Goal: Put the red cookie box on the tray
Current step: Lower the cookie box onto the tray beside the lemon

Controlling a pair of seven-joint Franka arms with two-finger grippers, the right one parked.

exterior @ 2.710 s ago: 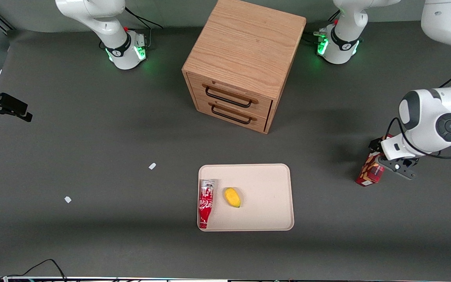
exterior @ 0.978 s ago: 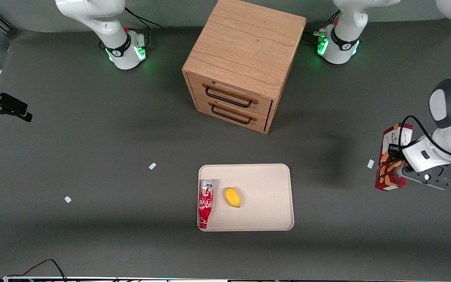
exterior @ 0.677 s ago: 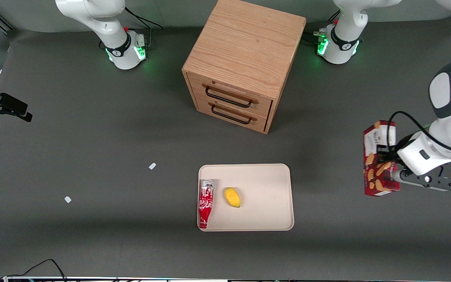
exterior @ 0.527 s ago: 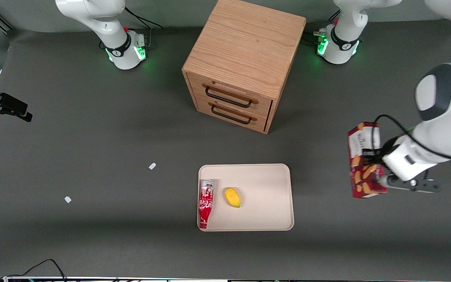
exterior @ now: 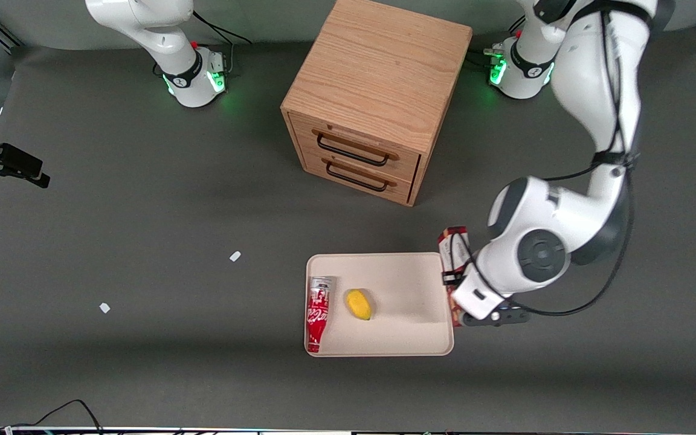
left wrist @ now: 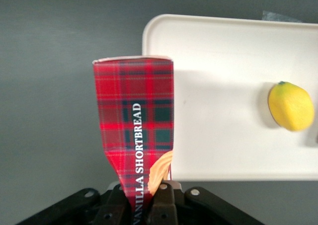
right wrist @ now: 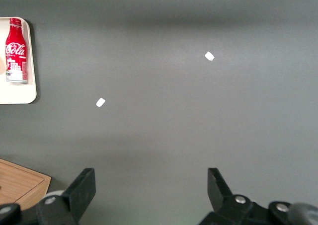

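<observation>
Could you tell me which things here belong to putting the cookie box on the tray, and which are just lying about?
Part of the job:
- red cookie box, held above the tray's edge
- tray
- gripper, shut on the box

Just lying about:
- drink bottle, on the tray
- lemon, on the tray
- drawer cabinet
- two white scraps on the table

Red plaid cookie box (left wrist: 134,130) – held above cream tray's (exterior: 384,344) edge, w/ gripper (left wrist: 144,205) clamped.
</observation>
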